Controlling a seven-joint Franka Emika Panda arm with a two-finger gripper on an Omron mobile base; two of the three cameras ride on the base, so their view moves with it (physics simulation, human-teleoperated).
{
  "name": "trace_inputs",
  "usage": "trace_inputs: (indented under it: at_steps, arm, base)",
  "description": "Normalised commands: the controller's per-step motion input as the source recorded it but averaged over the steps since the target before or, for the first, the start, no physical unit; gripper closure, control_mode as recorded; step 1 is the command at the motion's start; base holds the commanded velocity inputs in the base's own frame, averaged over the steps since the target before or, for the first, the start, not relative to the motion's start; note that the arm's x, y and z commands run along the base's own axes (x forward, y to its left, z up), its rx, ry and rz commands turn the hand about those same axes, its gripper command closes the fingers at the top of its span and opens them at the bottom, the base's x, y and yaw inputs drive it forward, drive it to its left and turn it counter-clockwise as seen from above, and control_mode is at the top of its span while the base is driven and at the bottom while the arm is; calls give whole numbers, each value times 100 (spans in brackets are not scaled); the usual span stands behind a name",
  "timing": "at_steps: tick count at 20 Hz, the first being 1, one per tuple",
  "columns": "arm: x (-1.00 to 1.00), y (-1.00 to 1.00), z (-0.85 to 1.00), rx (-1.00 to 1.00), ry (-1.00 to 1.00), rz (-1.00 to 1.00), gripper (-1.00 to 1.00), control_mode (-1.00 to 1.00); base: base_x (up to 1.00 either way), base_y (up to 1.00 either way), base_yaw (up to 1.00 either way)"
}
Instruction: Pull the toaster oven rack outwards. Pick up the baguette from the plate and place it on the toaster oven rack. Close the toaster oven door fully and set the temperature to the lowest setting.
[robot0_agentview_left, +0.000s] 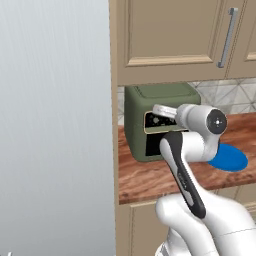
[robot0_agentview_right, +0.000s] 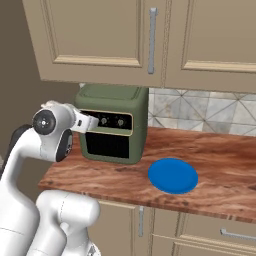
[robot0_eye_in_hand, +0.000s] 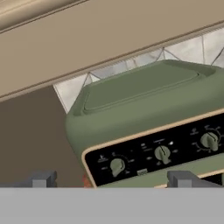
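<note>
The olive-green toaster oven (robot0_agentview_right: 112, 102) stands at the left end of the wooden counter. Its toaster oven door (robot0_agentview_right: 106, 145) looks closed, with the dark glass upright under the black control strip (robot0_eye_in_hand: 157, 153). The toaster oven rack is hidden behind the door. To the oven's right lies the blue plate (robot0_agentview_right: 173, 175), its top bare; the baguette is out of view. My gripper (robot0_eye_in_hand: 113, 180) is open, close in front of the control strip, its fingertips (robot0_eye_in_hand: 41, 179) spread wide below the left and middle knobs. The left knob (robot0_eye_in_hand: 117, 166) sits just above the gap.
Beige upper cabinets (robot0_agentview_right: 100, 35) hang low over the oven. A tall grey panel (robot0_agentview_left: 50, 125) walls off the counter's left side. Bare counter (robot0_agentview_right: 215, 150) stretches right of the plate, with a tiled backsplash (robot0_agentview_right: 200, 110) behind it and drawers below.
</note>
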Motion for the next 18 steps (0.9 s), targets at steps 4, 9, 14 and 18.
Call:
trace_inputs:
  at_steps: [4,9,14,18]
  arm:
    - [8,-1,0,11,0,-1,-100,-100]
    - [0,0,0,3,1,0,-100,-100]
    - [0,-8,0,4,3,0,-100,-100]
    - [0,-13,-1,12,2,0,-100,-100]
  base:
    - [0,0,0]
    - [0,0,0]
    - [0,0,0]
    - [0,0,0]
